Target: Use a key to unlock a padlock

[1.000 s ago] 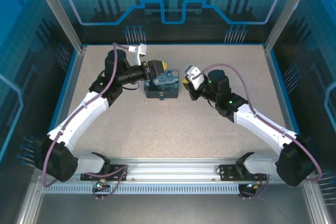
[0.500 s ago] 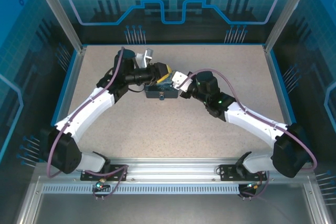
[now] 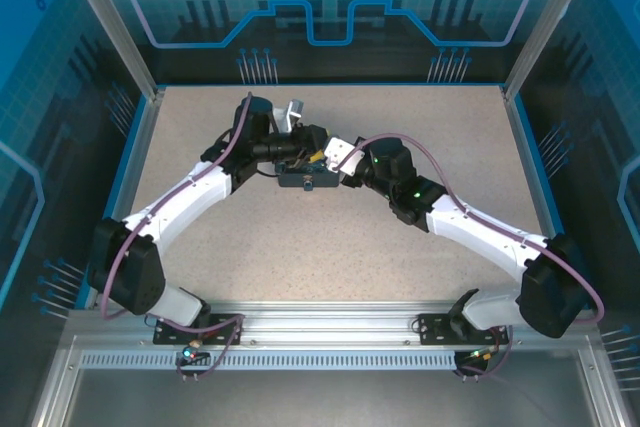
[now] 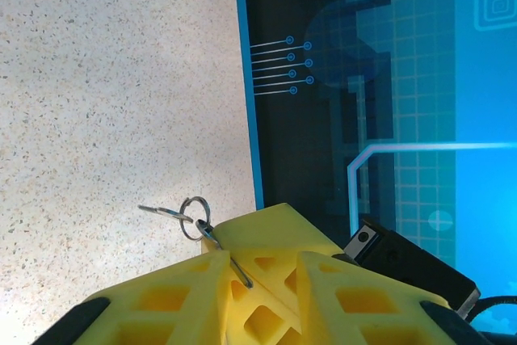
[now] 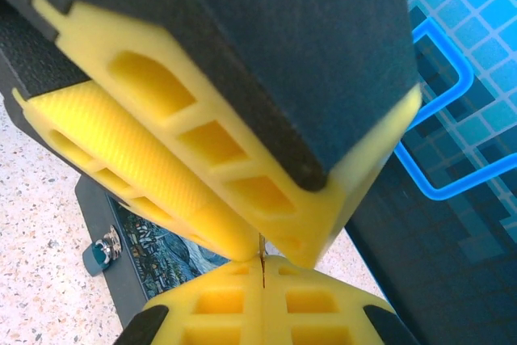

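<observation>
Padlock (image 5: 100,254) sits on the front face of the starry-night tin (image 5: 161,252), well below both grippers. Right gripper (image 5: 262,274) is pinched shut on the key (image 4: 230,260). Whether the left gripper (image 4: 258,276) grips it, I cannot tell. Seat that pinch squarely near the key ring (image 4: 194,218) before any release.

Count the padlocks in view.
1. The padlock sits against the tin box's dark side wall, lower left in the right wrist view. Part of the tin box is covered, so another could be hidden.
</observation>
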You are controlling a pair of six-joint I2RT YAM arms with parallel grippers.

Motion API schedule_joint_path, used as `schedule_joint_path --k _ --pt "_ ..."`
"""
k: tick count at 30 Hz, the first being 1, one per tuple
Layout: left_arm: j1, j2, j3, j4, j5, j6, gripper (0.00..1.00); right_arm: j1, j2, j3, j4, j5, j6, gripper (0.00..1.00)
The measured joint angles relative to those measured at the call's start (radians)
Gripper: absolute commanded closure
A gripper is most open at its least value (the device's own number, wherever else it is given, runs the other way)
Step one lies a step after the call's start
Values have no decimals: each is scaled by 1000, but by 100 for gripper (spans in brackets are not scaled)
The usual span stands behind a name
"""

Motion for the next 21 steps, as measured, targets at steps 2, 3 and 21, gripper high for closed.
schedule_joint_path --k 2,3,21 --pt "0 1 0 0 0 -3 74 0 0 0 0 3 0 100" --pt "0 2 0 1 0 -4 75 0 0 0 0 5 0 100" --pt "0 12 -4 2 1 -6 99 20 -6 0 -18 71 -56 98"
